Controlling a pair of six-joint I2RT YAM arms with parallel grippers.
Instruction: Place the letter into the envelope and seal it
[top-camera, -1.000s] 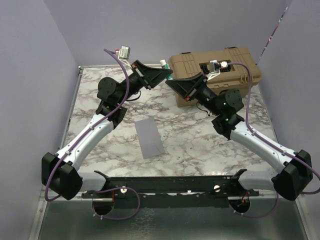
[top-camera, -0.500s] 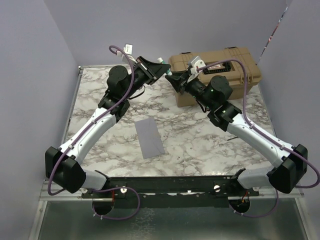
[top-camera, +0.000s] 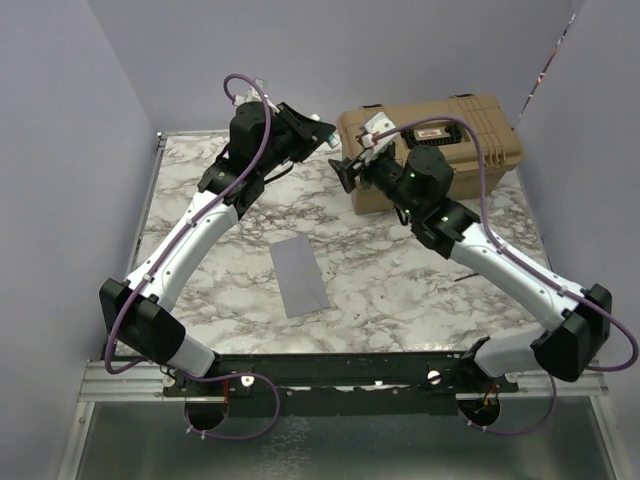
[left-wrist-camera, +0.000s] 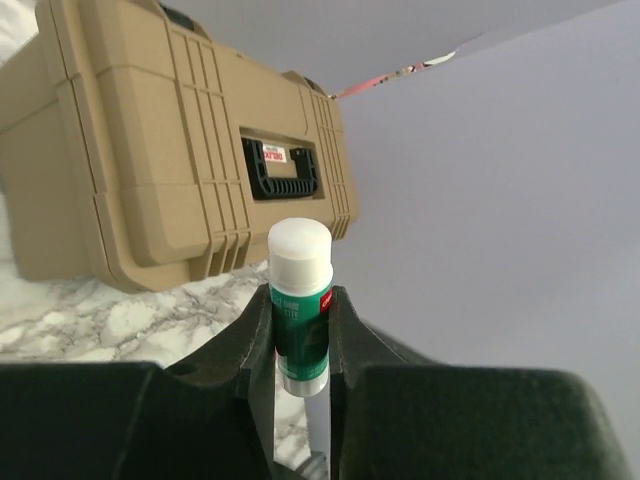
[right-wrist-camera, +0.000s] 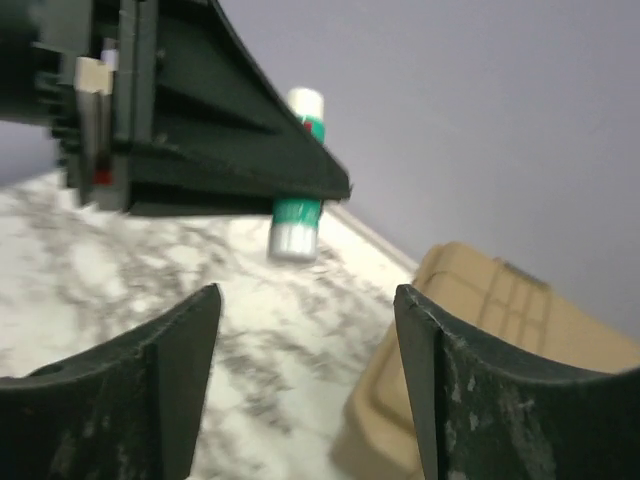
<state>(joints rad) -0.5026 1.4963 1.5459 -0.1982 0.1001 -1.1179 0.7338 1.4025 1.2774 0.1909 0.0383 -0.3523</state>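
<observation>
The envelope is lying flat on the marble worktop, in the near middle between the two arms, with nothing touching it. No tan letter is showing in any view, so it is probably sitting inside already. Whether the flap is folded down cannot be told from above.

Well away from it, raised over the far part of the worktop, the left jaws are clamping a green glue stick by its body, leaving its white ends sticking out on either side. The right jaws are standing wide apart, holding nothing. They are facing the stick from just beside the front corner of the tan toolbox. In the right wrist view the stick is hanging between and beyond the two fingers, apart from both.

The step in hand is most likely uncapping the glue, with sealing not yet done. To do it well, the right jaws should be lining up squarely with the capped white end before closing. They should take the cap alone and not the green body. The left jaws should be gripping firmly enough that the stick is not sliding. The pull should be running straight along the stick's length, since a sideways tug is likely to twist it out of the clamp.
</observation>
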